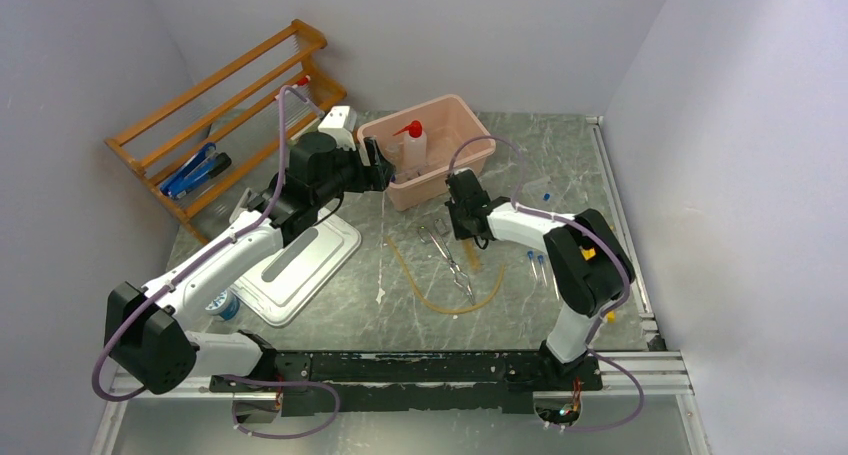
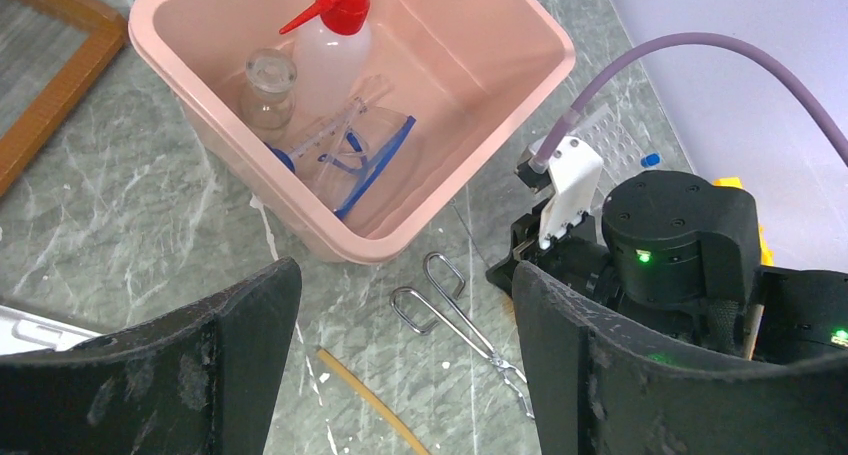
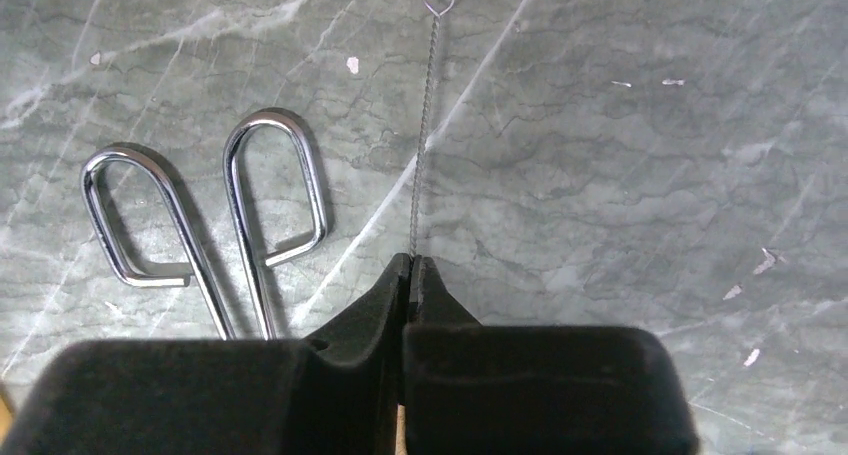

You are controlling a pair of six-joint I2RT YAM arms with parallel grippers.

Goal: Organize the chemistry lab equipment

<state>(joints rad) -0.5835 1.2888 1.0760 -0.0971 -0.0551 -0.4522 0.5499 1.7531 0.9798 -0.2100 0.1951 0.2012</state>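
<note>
My right gripper (image 3: 411, 260) is shut on the end of a thin twisted wire brush handle (image 3: 425, 125) that lies on the table; it sits just right of the metal tongs (image 3: 200, 225). My left gripper (image 2: 402, 270) is open and empty, hovering by the rim at the left end of the pink tub (image 2: 520, 95). The red-capped squeeze bottle (image 2: 325, 45), the blue-framed goggles (image 2: 365, 150) and a small glass flask (image 2: 268, 85) lie in the tub. Tan tubing (image 1: 440, 295) curves on the table. Blue-capped tubes (image 1: 535, 262) lie by the right arm. A yellow piece (image 2: 735, 183) shows behind the right wrist.
The orange wooden shelf rack (image 1: 225, 105) leans at the back left with blue tools (image 1: 195, 172) on it. The white lid (image 1: 305, 260) lies under my left arm. A metal rail (image 1: 620, 225) runs along the table's right edge.
</note>
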